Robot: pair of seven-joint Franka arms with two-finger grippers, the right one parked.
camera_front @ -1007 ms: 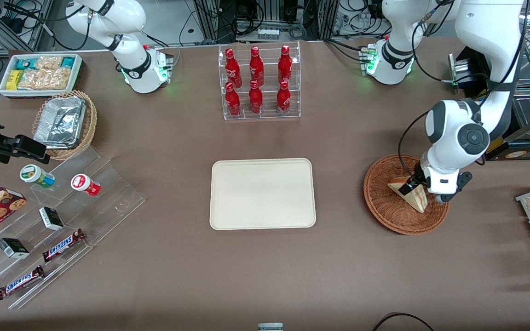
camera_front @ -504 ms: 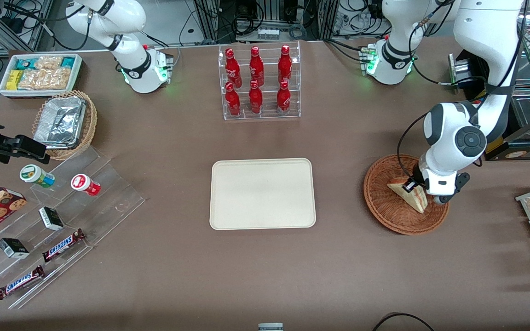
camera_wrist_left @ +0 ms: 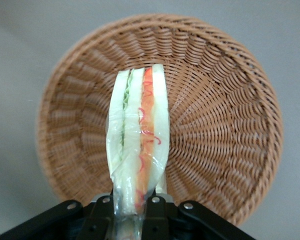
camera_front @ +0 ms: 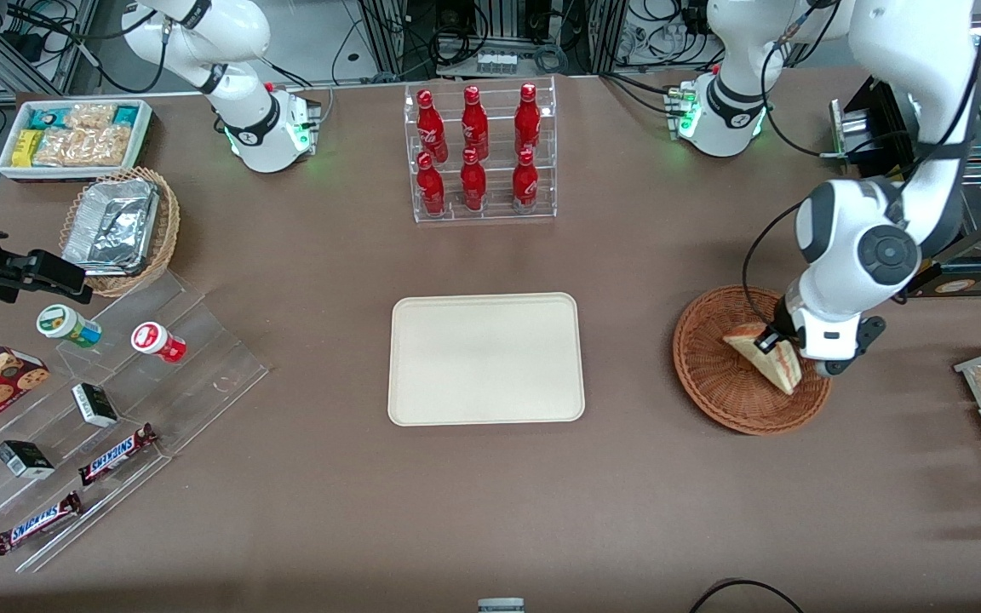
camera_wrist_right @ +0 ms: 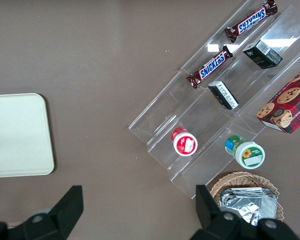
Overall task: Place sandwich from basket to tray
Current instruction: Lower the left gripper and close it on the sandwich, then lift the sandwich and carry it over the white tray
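Tray [camera_front: 485,358] unchanged since a second ago. Your gripper [camera_front: 768,339] has drifted slightly toward the working arm's end, raising the sandwich [camera_front: 769,358] above the basket [camera_front: 712,375]. The wrist view shows the fingers [camera_wrist_left: 155,206] clamped on the wedge's narrow end, filling edge [camera_wrist_left: 138,150] facing the camera.

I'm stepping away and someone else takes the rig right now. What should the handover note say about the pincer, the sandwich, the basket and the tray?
Pincer: shut on the sandwich, gripping its narrow end, over the basket.
Sandwich: in the pincer, above the inside of the basket; whether it touches the weave cannot be told.
Basket: toward the working arm's end of the table, beside the tray.
Tray: at the table's middle, nothing on it.
Done: sandwich grasped.
Left: lift it out of the basket, carry it over the tray, set it down, open the pincer.
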